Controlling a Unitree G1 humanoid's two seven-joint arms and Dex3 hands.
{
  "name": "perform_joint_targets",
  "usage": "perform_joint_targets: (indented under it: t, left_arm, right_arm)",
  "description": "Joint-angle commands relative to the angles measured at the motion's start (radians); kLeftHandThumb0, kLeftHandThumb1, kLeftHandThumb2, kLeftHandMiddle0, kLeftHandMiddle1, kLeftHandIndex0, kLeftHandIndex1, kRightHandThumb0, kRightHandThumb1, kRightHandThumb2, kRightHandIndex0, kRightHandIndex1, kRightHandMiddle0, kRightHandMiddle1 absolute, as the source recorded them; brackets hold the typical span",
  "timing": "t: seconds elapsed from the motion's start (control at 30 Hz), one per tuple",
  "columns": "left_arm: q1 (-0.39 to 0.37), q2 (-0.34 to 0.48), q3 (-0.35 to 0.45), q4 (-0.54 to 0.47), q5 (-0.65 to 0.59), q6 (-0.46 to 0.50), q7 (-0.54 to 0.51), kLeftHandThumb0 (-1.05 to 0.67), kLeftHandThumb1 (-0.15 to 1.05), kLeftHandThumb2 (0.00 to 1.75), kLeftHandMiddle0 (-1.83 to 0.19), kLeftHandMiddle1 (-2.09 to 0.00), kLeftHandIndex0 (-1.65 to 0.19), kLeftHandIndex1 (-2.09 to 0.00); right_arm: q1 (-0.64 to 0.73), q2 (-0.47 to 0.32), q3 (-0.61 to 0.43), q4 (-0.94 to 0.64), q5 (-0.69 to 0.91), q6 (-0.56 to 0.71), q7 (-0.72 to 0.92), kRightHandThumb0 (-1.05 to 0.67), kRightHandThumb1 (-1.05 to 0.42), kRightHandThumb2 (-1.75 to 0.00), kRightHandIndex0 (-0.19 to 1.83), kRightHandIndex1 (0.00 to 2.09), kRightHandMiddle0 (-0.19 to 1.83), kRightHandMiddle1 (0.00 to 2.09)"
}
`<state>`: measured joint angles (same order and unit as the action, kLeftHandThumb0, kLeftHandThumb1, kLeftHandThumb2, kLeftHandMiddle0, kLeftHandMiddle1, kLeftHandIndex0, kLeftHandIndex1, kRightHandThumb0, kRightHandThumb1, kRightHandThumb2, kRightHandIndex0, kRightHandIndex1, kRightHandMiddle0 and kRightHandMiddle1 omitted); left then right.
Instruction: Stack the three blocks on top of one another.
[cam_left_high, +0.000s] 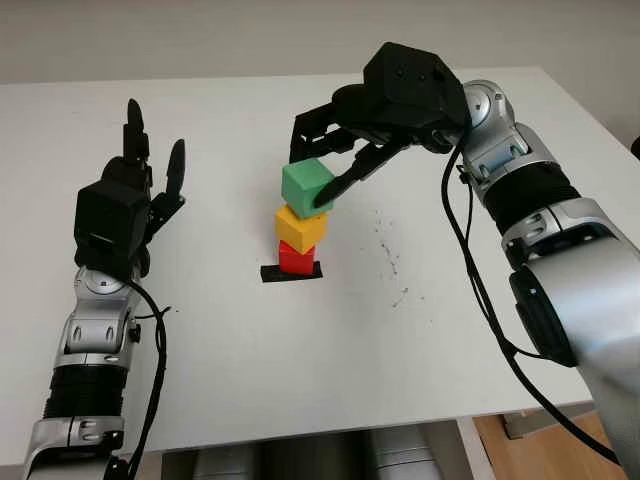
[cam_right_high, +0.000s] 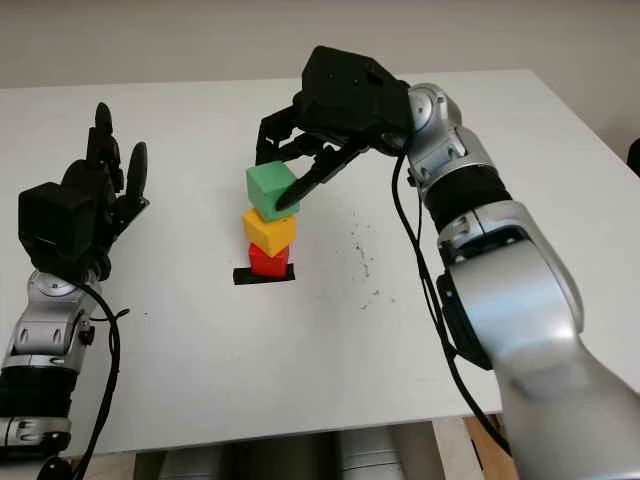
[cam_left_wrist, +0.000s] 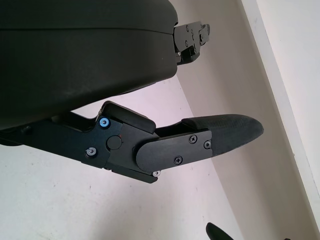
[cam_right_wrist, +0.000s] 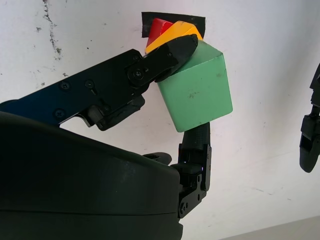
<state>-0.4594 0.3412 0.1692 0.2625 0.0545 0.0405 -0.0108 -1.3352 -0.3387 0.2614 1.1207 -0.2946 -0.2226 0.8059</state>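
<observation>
A: Left hand (cam_left_high: 135, 190) parked near the left edge of the table (cam_left_high: 300, 380), released, holding nothing, fingers pointing toward the far edge.

B: Noted. Centre of the table?

A: Black tape patch (cam_left_high: 291, 272) stuck to the top, with red block (cam_left_high: 296, 259) standing on it. Yellow block (cam_left_high: 301, 229) sitting on the red, turned a little off square. Green block (cam_left_high: 307, 187) uppermost, tilted, lower corner at or just above the yellow; contact not resolvable.

B: Right hand?

A: Right hand (cam_left_high: 330, 165) reaching in from the right side, clamped on the green block: one finger (cam_right_wrist: 175, 52) against one face, another finger (cam_right_wrist: 197, 145) against the opposite face.

B: Step in hand?

A: Judged as placing the third and last block. Two already stacked.

B: Next move?

A: Probably levelling the green block, seating it squarely on the yellow, then letting go gently without nudging the skewed stack.

B: Writing, labels?

A: None legible on blocks, tape or hands. Scattered dark specks (cam_left_high: 390, 250) on the top, right of the stack.
</observation>
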Motion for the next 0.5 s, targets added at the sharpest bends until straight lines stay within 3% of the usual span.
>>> perform_joint_targets:
  t: [0.0, 0.47]
  left_arm:
    - [0.003, 0.0, 0.001, -0.009, -0.001, -0.007, 0.002, -0.79, 1.05, 0.65, 0.19, 0.0, 0.19, 0.0]
    - [0.001, -0.001, -0.005, -0.009, 0.007, -0.007, 0.005, -0.8, 1.05, 0.66, 0.19, 0.0, 0.19, 0.0]
  right_arm:
    - [-0.013, 0.001, -0.006, -0.012, 0.005, -0.016, -0.009, -0.46, -0.89, -0.05, 0.39, 0.08, 0.39, 1.56]
    - [-0.004, 0.025, 0.007, -0.005, -0.011, -0.023, -0.033, -0.47, -0.9, -0.06, 0.34, 0.05, 0.34, 1.56]
